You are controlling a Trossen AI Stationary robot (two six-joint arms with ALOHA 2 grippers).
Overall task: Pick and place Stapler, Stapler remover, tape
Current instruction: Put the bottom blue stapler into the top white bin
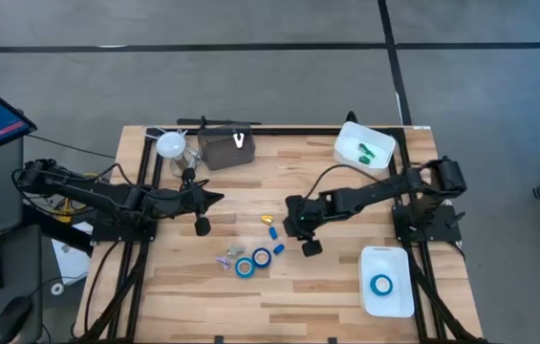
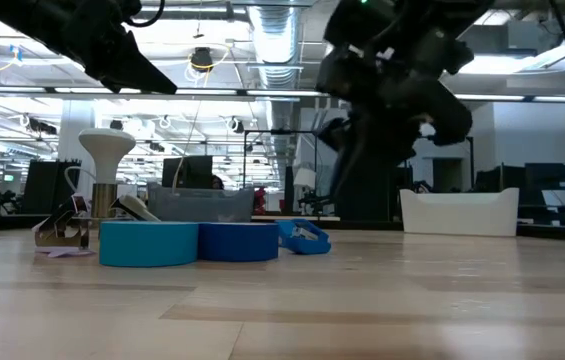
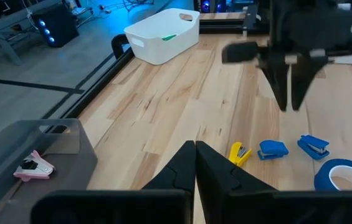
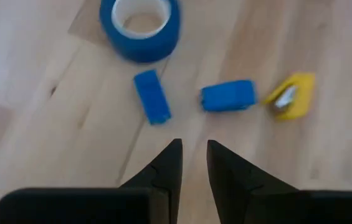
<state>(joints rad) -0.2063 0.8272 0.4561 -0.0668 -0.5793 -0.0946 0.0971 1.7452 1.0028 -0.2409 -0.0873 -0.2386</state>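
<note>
Two rolls of blue tape [image 1: 244,268] [image 1: 263,257] lie flat near the table's middle, and a third tape roll [image 1: 381,284] lies in the white tray [image 1: 387,306]. Two small blue staplers [image 4: 151,96] [image 4: 228,96] and a yellow staple remover [image 4: 291,95] lie beside them. My right gripper [image 4: 193,144] hovers above these pieces, pointing down, narrowly open and empty. My left gripper [image 3: 195,146] is shut and empty, raised left of the pile [image 1: 218,199]. In the low view the two rolls [image 2: 149,243] [image 2: 237,241] stand side by side.
A grey bin [image 1: 225,150] at the far edge holds a pink piece [image 3: 33,167]. A white bin [image 1: 365,148] at the far right holds green pieces. A white lamp-like object [image 1: 171,145] stands beside the grey bin. Small purple pieces [image 1: 224,260] lie left of the tape.
</note>
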